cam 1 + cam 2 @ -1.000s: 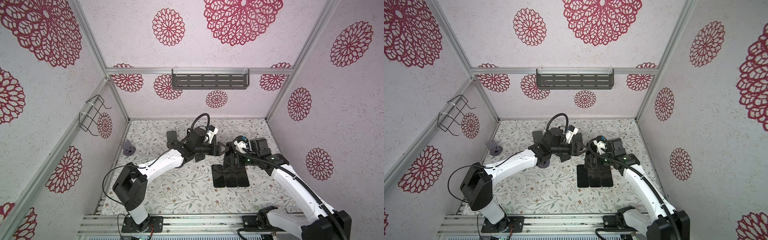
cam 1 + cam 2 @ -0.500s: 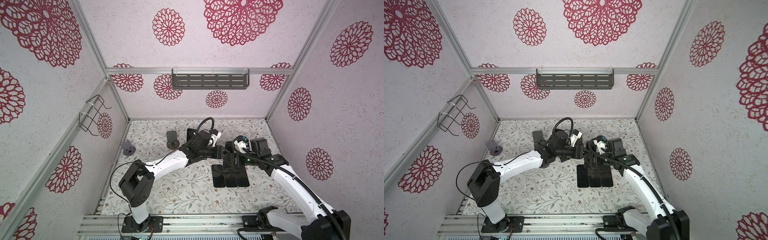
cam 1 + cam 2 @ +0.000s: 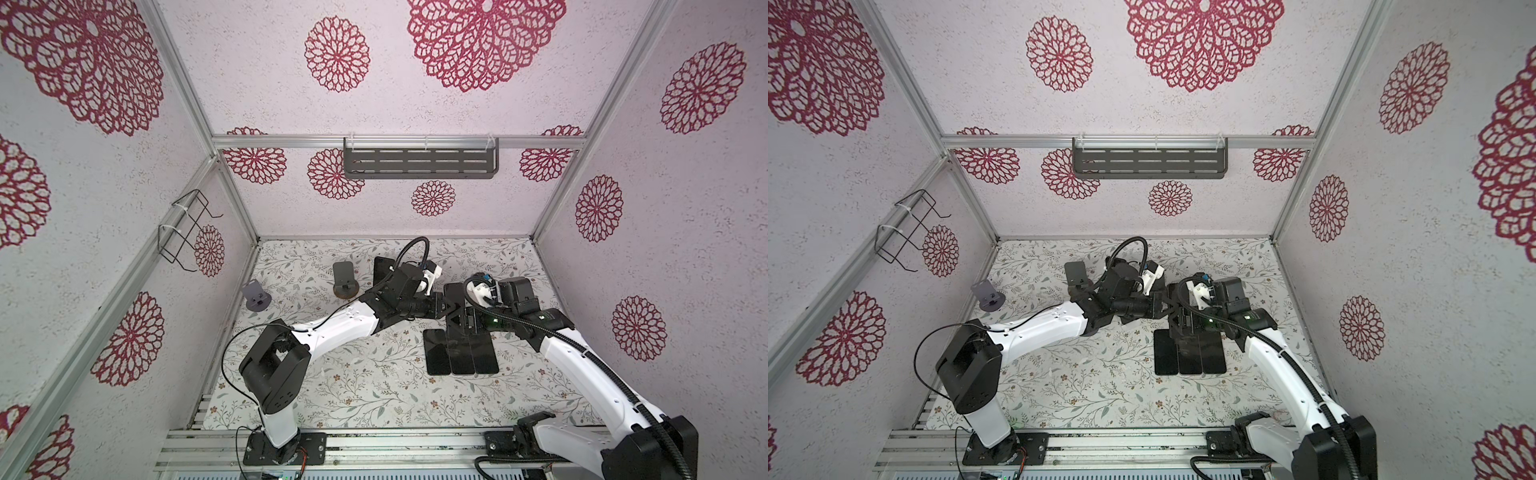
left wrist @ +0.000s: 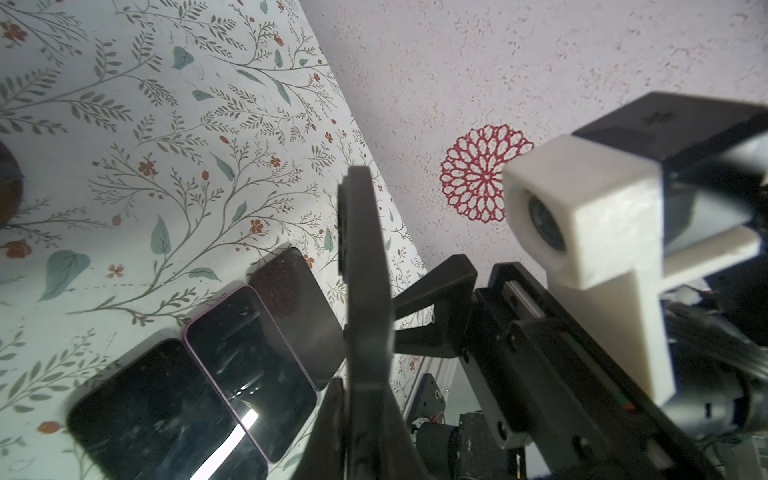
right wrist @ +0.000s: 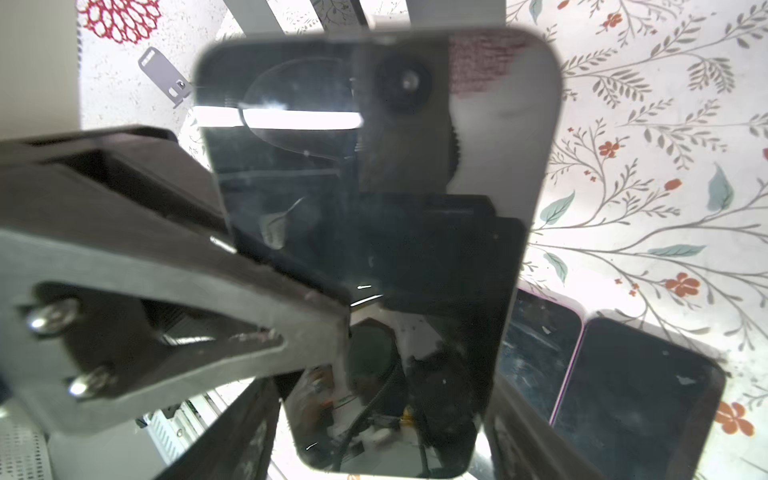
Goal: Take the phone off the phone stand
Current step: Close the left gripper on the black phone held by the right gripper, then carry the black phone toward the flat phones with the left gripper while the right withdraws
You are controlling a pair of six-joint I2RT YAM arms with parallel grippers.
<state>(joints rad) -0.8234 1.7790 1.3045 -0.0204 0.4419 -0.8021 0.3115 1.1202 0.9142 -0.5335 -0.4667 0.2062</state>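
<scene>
The phone [image 5: 374,232] was off its stand and held clear of the floral surface [image 3: 353,386], between the two hands near the middle of the enclosure. In both top views it hung over the far end of a row of three phones [image 3: 461,355] lying flat, side by side and touching, screens up.

The left hand [image 3: 451,311] reached in from the left and was pinched tight on the phone. The left wrist view showed the phone edge-on, with one of the fingers [image 4: 328,419] on each face. In the right wrist view, one of those fingers lay across the dark glass from the side.

The right hand [image 3: 462,324] came in from the right, its jaws set wide with one of the fingers [image 5: 249,436] at each long edge of the phone. Whether they pressed on those edges or only flanked them could not be told. The glass reflected the right wrist camera and a strip of light.

The dark phone stand [image 3: 344,282], on a round brown base, stood upright on the surface well to the left of the phone, beyond the left arm. A grey stand [image 3: 256,296] stood farther left, near the side wall. A slotted dark shelf [image 3: 419,163] hung on the back wall and a wire rack [image 3: 187,226] on the left wall.
</scene>
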